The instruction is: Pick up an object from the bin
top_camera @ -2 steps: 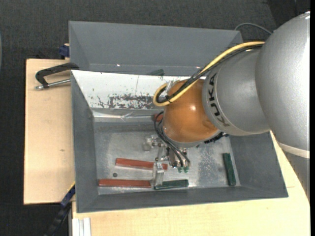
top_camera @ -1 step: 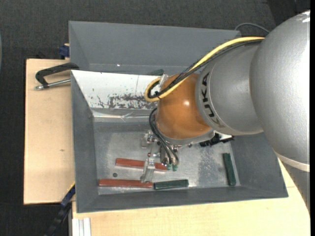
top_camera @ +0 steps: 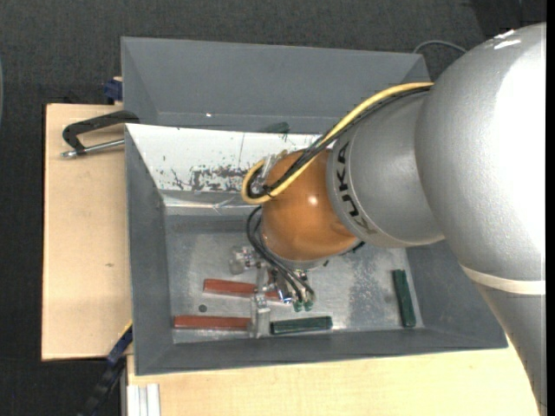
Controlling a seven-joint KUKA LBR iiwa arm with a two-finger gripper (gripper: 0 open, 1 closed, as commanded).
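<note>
The fingers (top_camera: 258,317) of the gripper (top_camera: 280,313) stand apart, low over the floor of the bin (top_camera: 143,258), close to the middle of its lower edge as you see it. One finger points down toward that edge, and the other sits higher and slightly to its left. The upper red bar (top_camera: 227,288) lies flat, parallel to the lower edge, and its right end reaches in between the fingers. You cannot tell whether either finger touches it.

Note the neighbouring items. The lower red bar (top_camera: 211,323) lies flat along the lower edge, toward the lower left corner, with its right end beside the lower finger. The dark green bar (top_camera: 301,325) lies flat along the same edge, just right of that finger. The second dark green bar (top_camera: 401,297) lies near the right wall, well apart from the gripper.

The orange cover (top_camera: 299,215) and the yellow cable (top_camera: 364,113) hang above the floor's centre.
</note>
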